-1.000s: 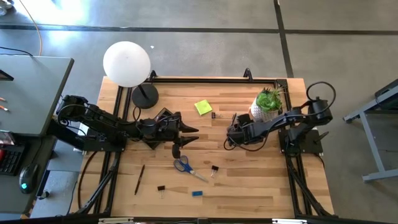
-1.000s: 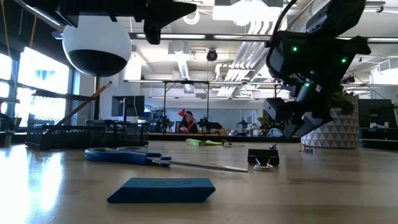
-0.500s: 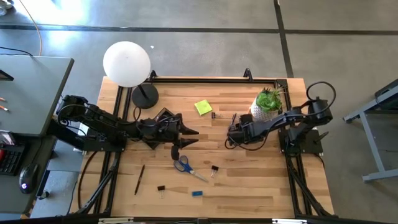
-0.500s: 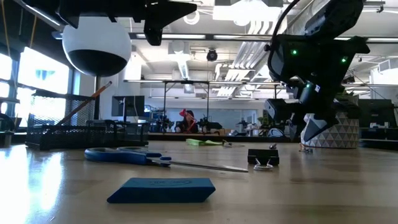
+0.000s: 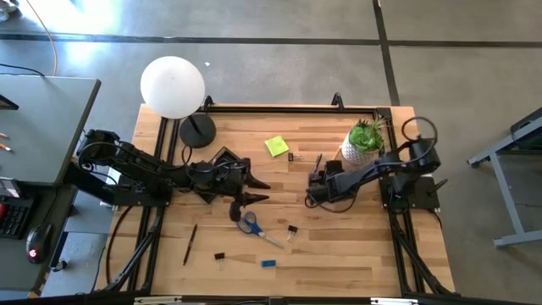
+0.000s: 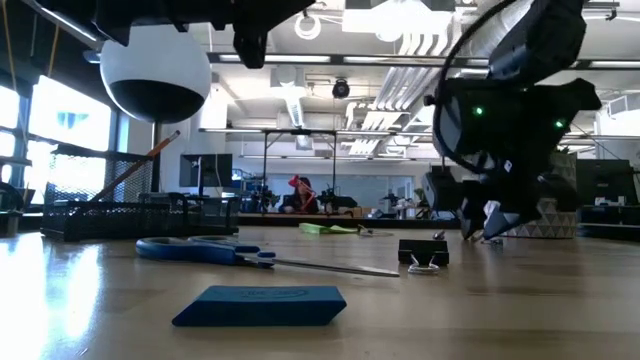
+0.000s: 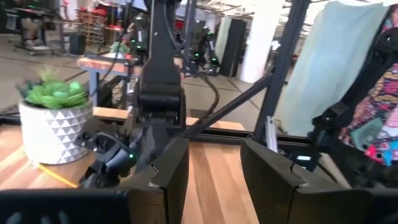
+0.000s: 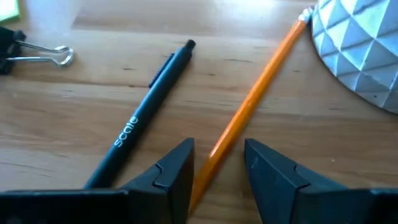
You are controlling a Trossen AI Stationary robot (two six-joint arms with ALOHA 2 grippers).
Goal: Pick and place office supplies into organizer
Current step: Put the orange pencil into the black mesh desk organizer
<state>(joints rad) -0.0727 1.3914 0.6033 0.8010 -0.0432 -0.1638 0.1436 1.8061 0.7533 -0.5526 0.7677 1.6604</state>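
Note:
My right gripper (image 8: 217,158) is open, tilted down low over the table next to the plant pot. Its fingers stand on either side of an orange pencil (image 8: 261,84) lying flat, and whether they touch it does not show. A dark pen (image 8: 149,106) lies beside the pencil and a binder clip (image 8: 28,53) beyond. My left gripper (image 7: 214,171) is open and level above mid-table (image 5: 254,191), with nothing between its fingers. The black organizer (image 6: 120,215) stands on the table with a pencil (image 6: 140,165) leaning in it. Scissors (image 5: 250,224), a blue eraser (image 5: 268,263) and a yellow pad (image 5: 276,146) lie loose.
The potted plant (image 5: 366,140) stands right next to my right gripper, toward the far right. The globe lamp (image 5: 173,86) and its round base (image 5: 197,131) are at the far left. Another pen (image 5: 190,244) and binder clips (image 5: 292,230) (image 5: 219,256) lie toward the near edge.
My right gripper has sunk toward the table beside the plant pot and rolled about its own axis, staying open. My left gripper has swung slightly toward the near edge without changing place.

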